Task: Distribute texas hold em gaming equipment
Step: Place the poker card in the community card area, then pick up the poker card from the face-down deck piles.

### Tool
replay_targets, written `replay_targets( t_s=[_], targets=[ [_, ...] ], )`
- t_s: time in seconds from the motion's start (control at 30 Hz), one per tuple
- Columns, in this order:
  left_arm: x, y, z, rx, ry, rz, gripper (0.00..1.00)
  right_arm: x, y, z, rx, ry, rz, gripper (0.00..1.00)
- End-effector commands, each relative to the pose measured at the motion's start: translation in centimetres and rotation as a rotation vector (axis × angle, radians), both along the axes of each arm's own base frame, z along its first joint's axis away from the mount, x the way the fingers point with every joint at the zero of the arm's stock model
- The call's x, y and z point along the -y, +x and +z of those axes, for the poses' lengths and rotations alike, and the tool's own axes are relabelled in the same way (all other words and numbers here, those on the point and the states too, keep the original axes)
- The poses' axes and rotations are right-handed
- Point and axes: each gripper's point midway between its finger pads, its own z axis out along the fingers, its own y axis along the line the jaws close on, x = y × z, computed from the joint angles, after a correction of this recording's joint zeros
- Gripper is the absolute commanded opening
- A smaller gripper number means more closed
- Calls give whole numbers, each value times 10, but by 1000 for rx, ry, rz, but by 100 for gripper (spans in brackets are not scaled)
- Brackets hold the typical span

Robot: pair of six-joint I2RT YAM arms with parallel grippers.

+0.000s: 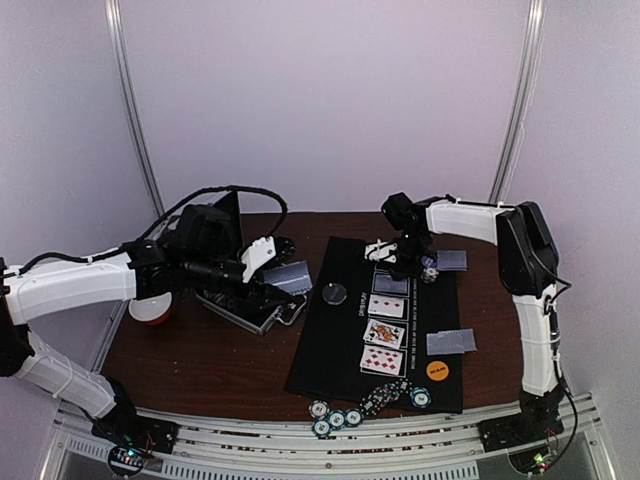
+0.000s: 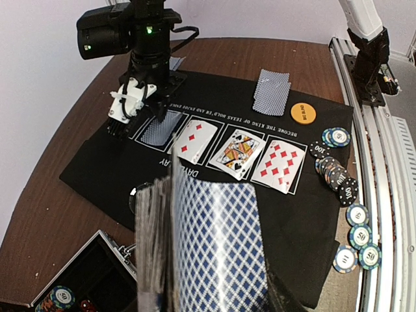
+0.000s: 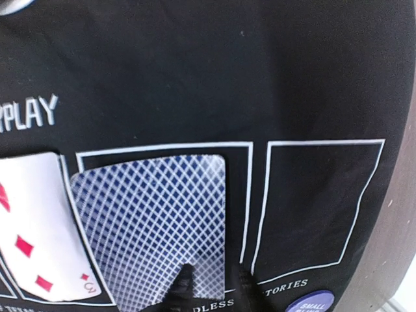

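Blue-latticed and face down, the card (image 3: pixel 149 221) lay flat inside one printed box of the black mat (image 3: pixel 195 78), between a face-up three of diamonds (image 3: pixel 29 214) and the last box (image 3: pixel 318 201) of the row. We judged it light, thin, bendy and slick against the mat. It seemed best pinched at a short edge with a corner lifted, since a flat card gives fingers little to bite.

The right gripper (image 3: pixel 213 289) hovered at its near edge with the jaws a little apart, not clamped on it. The left gripper (image 1: pixel 272 284) was closed on the deck (image 2: pixel 214 247), held near the open metal case (image 2: pixel 91 273) on the table's left side.

The left wrist and overhead views gave us the whole row: three face-up cards (image 2: pixel 237 151), the orange disc (image 2: pixel 303 112) and the chips (image 2: pixel 335 175) heaped near the rail. The right wrist view alone showed how squarely the card sat within its outline. Overhead, we could barely make out the card beneath the right arm.
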Motion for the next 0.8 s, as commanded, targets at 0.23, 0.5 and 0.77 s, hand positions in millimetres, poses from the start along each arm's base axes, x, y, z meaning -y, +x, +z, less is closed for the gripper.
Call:
replay_targets(
  t_s=[0.23, 0.5, 0.77],
  targets=[
    [2, 5, 15, 38, -42, 2, 41, -1, 34, 137, 458, 252, -237, 74],
    [2, 5, 15, 37, -42, 2, 42, -50, -40, 276, 421, 1051, -279, 100],
    [2, 5, 15, 38, -42, 2, 42, -133, -122, 278, -22, 1386, -177, 100]
  ],
)
